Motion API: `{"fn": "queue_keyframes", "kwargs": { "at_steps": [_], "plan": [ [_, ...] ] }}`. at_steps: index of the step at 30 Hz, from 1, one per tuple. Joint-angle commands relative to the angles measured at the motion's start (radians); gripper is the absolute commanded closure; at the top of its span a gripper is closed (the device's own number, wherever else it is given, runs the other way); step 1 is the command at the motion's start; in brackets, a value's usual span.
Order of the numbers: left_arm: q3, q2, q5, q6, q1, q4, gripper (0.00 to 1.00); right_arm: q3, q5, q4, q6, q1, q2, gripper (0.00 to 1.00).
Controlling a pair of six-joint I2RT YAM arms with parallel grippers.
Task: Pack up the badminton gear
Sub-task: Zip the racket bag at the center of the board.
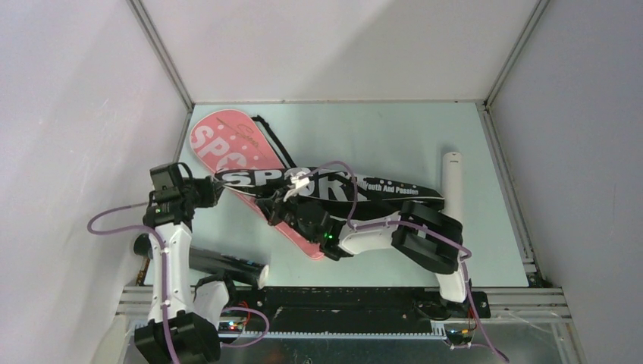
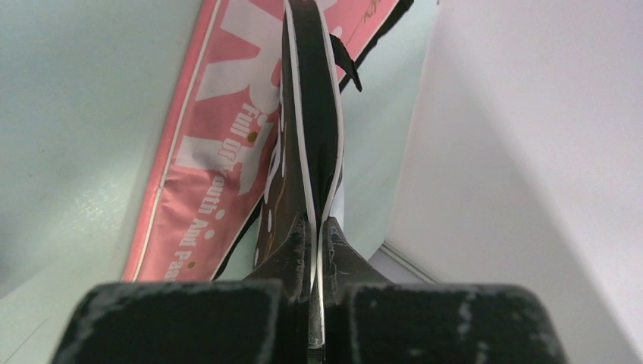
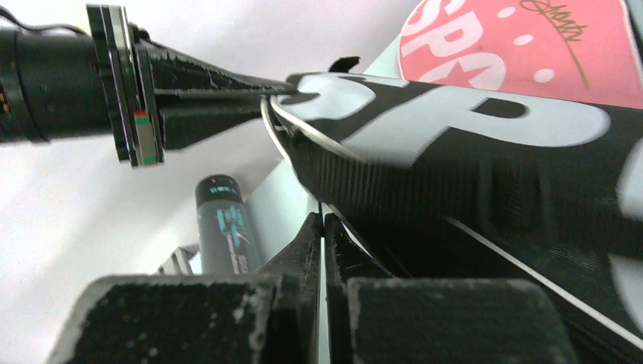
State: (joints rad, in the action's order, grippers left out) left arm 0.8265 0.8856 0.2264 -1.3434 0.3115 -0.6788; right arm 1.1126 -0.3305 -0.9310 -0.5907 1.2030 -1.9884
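Note:
A black "SPORT" cover [image 1: 379, 189] hangs above the table, stretched left to right. My left gripper [image 1: 214, 186] is shut on the white-piped rim at its left end [image 2: 318, 224]. Near the cover's left end, my right gripper [image 1: 284, 199] is shut, and its tips [image 3: 323, 220] meet right at the lower edge of the black cover [image 3: 470, 152]. I cannot tell whether they pinch anything. A pink "SPORT" cover [image 1: 224, 140] lies flat on the table beneath and behind. No racket or shuttlecock shows.
A black shuttle tube [image 1: 224, 264] lies by the left arm's base at the near edge. A white tube [image 1: 453, 186] lies lengthwise at the right. White walls close in at left, back and right. The left wall is close to my left gripper.

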Motion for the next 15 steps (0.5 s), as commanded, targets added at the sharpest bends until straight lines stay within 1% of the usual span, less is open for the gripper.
{"fn": "queue_keyframes", "kwargs": {
  "at_steps": [1, 8, 11, 15],
  "plan": [
    [0.094, 0.010, -0.126, 0.031, 0.027, 0.044, 1.00, -0.090, -0.021, -0.002, 0.139, -0.019, 0.101, 1.00],
    [0.146, 0.051, -0.164, 0.054, 0.029, 0.082, 1.00, -0.157, 0.099, 0.111, 0.219, -0.067, 0.224, 1.00],
    [0.161, 0.066, -0.182, 0.059, 0.029, 0.090, 1.00, -0.186, 0.113, 0.146, 0.236, -0.082, 0.267, 1.00],
    [0.200, 0.094, -0.218, 0.090, 0.034, 0.083, 1.00, -0.247, 0.127, 0.254, 0.261, -0.117, 0.346, 1.00]
  ]
}}
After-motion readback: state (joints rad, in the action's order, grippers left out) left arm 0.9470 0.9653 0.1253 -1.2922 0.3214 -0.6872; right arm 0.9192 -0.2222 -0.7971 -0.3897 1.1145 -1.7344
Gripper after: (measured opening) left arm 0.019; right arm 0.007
